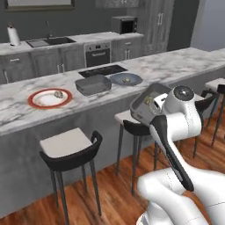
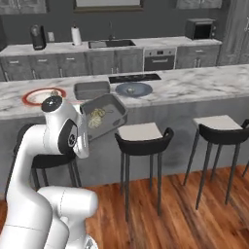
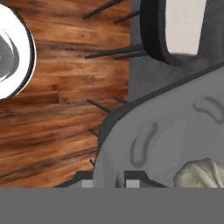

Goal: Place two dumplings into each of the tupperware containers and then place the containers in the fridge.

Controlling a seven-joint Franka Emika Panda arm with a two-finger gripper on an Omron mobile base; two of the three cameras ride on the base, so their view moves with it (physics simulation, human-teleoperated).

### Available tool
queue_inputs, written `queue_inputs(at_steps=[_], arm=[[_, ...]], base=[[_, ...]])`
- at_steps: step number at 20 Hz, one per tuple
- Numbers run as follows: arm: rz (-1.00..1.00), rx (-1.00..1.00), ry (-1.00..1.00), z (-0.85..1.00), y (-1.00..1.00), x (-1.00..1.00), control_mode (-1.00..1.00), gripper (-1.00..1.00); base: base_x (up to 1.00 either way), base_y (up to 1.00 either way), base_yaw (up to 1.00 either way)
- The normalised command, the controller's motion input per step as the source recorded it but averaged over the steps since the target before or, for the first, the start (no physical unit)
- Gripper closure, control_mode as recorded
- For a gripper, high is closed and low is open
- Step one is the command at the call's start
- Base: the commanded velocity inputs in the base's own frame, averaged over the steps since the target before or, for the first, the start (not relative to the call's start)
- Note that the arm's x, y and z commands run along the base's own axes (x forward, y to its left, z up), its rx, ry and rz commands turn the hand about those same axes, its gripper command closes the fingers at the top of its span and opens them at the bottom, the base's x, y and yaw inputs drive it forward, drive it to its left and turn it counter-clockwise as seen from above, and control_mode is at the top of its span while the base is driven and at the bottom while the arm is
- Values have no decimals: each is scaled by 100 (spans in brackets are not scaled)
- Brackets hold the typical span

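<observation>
The arm holds one grey tupperware container (image 2: 103, 115) up off the marble counter (image 2: 194, 82), out over the stools and tilted toward the robot; the gripper (image 3: 109, 180) is closed on its rim, and in the hand view the two dark fingertips (image 3: 132, 179) sit at the bottom with the tub's lip pinched between them, the tub's floor spreading away above and to the right of them; a pale dumpling (image 3: 202, 173) lies on that floor just to the right of the fingertips, close to the gripped edge but not touching them. From the right base view pale dumplings (image 2: 97, 115) show inside the lifted tub, bunched near its middle; from the left base view the same tub (image 1: 147, 104) hangs partly behind the arm's wrist, beside the counter edge. The second tupperware container (image 1: 93, 84) rests flat on the counter, between a red-rimmed plate (image 1: 50, 98) carrying a small lump and a round blue-grey plate (image 1: 126, 79) with another; a black-backed stool (image 2: 141, 136) stands just under the raised tub.
</observation>
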Motion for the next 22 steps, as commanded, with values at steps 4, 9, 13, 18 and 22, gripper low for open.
queue_inputs(at_steps=[4, 9, 13, 18, 22], arm=[[0, 0, 0, 0, 0, 0, 100, 100], [0, 0, 0, 0, 0, 0, 100, 100], [0, 0, 0, 0, 0, 0, 100, 100], [0, 0, 0, 0, 0, 0, 100, 100], [0, 0, 0, 0, 0, 0, 100, 100]], base=[[-20, 0, -52], [-15, 0, -50], [-15, 0, -48], [-20, 0, -48], [1, -1, -44]])
